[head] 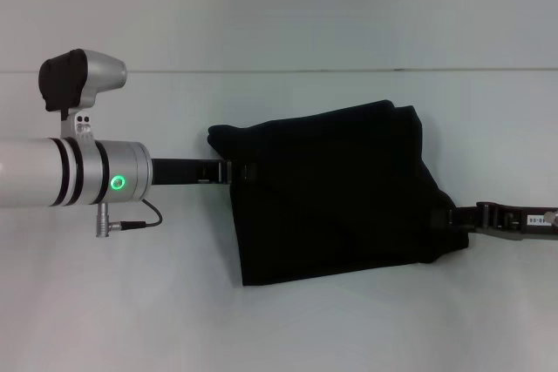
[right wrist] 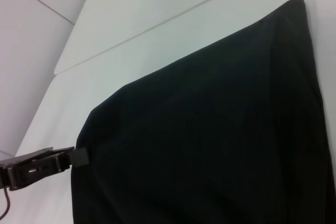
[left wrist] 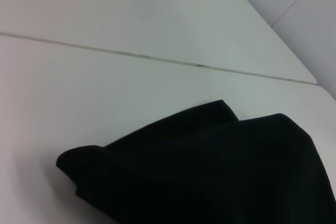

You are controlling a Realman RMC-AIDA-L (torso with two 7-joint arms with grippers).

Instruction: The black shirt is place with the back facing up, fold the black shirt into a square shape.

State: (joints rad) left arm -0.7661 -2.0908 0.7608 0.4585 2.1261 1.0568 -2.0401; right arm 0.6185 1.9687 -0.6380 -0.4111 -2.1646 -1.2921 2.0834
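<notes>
The black shirt (head: 331,198) lies folded into a rough rectangle on the white table (head: 174,320), its upper left corner bunched. My left gripper (head: 234,172) reaches in from the left and is shut on the shirt's left edge. My right gripper (head: 455,217) comes in from the right and is closing on the shirt's lower right corner, which is pulled toward it. The left wrist view shows the black shirt (left wrist: 210,171) with a rounded fold. In the right wrist view the black shirt (right wrist: 210,129) fills most of the picture, with the left gripper (right wrist: 80,156) clamped on its far edge.
A seam (head: 261,71) runs across the white table behind the shirt. The table's far edge (left wrist: 273,24) shows in the left wrist view. My left arm's silver wrist (head: 96,176) and cable hang over the table's left side.
</notes>
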